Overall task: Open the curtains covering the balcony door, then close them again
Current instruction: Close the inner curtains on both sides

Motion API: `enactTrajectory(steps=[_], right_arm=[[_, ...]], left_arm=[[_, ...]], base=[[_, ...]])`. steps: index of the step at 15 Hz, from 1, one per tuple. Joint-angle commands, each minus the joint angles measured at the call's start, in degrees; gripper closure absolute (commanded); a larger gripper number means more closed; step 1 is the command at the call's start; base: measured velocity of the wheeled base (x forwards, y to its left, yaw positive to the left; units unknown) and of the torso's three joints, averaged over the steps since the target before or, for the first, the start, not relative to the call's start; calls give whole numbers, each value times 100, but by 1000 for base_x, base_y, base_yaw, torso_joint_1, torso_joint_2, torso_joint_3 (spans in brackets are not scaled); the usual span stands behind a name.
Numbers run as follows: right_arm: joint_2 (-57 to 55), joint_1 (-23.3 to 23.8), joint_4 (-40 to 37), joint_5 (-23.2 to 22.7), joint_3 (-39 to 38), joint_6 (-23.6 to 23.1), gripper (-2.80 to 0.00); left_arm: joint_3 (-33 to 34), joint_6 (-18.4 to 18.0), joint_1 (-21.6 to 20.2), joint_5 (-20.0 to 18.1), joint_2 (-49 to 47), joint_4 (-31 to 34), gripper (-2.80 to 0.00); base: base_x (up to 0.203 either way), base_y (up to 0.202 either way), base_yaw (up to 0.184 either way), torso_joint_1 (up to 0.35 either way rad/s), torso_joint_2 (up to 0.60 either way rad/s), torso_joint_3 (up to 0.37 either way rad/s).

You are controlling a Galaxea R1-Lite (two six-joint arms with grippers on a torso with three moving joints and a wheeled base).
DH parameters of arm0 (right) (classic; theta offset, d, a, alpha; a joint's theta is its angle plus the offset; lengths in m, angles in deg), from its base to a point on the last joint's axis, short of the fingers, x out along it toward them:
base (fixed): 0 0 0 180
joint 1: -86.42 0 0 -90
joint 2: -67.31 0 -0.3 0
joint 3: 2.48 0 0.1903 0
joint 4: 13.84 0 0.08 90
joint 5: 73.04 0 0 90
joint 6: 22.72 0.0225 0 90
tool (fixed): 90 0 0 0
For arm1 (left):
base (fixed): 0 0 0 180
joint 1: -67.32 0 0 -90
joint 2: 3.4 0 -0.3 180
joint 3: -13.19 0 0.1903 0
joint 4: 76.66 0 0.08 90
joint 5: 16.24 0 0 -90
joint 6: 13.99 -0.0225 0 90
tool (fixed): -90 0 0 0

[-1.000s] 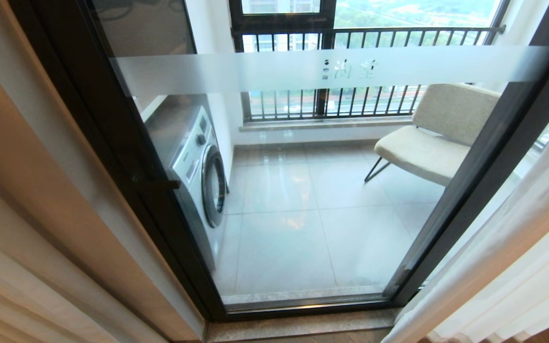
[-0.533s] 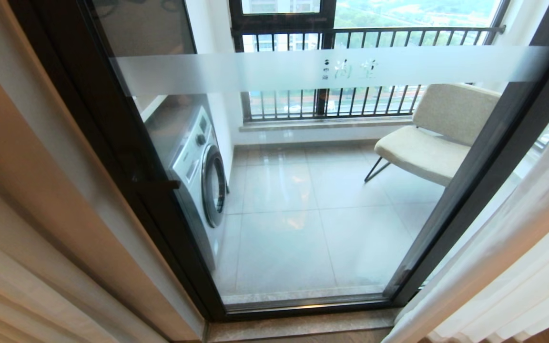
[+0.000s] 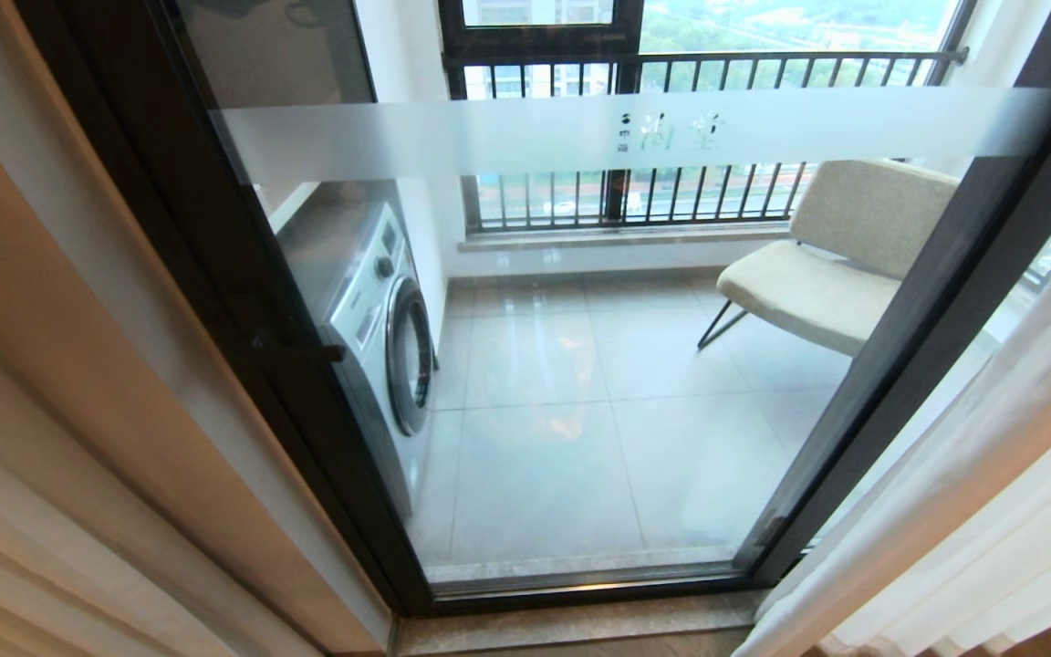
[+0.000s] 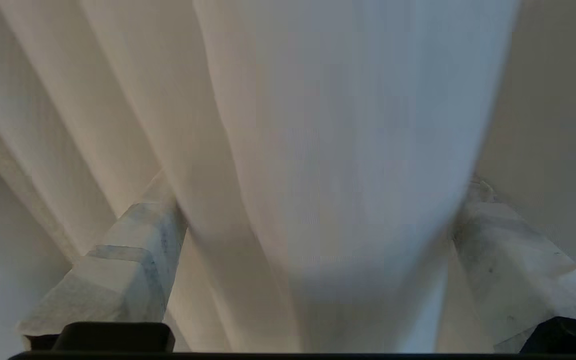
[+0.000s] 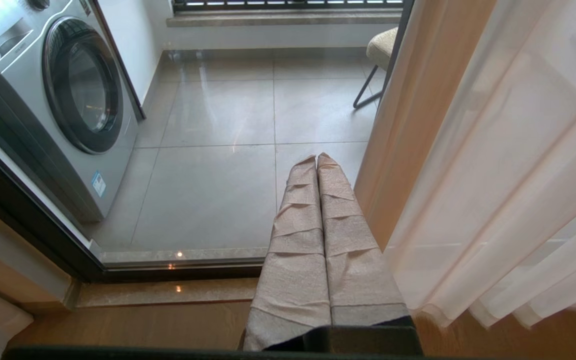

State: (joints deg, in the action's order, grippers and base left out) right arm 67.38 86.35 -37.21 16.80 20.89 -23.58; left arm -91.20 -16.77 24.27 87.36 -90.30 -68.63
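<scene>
The curtains (image 3: pixel 60 511) hung drawn back to both sides of the balcony door (image 3: pixel 580 365), their pleats running lengthwise from ceiling toward floor, so the glass panel with its frosted horizontal band (image 3: pixel 635 132) stood uncovered between its dark frames. Beige folds lay along the left edge of the head view, and sheer white fabric (image 3: pixel 972 511) fell on the right. Through the glass a washing machine (image 3: pixel 379 319) and a pale chair (image 3: pixel 831 265) stood on the tiled balcony floor. The left claw (image 4: pixel 318 195) had its two wrapped fingers (image 4: pixel 133 250) spread wide apart on either side of a broad vertical curtain fold, not clamping it. The right claw (image 5: pixel 317 160) pointed toward the door's lower glass, fingers pressed together, holding nothing, just beside the sheer layer.
</scene>
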Motion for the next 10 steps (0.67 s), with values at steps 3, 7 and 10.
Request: enactTrajectory(steps=[3, 7, 10], right_arm=[[-7, -1, 0, -2, 0, -3, 0], [-7, -1, 0, -2, 0, -3, 0], [-7, -1, 0, -2, 0, -3, 0]], left_arm=[[-353, -12, -2, 11, -417, -13, -280], [-362, -12, -2, 2, -486, -13, 0], [-362, -12, 7, -95, -495, -75, 0]], base=[[0, 0, 0, 0, 0, 0], [0, 0, 0, 0, 0, 0], [0, 0, 0, 0, 0, 0]])
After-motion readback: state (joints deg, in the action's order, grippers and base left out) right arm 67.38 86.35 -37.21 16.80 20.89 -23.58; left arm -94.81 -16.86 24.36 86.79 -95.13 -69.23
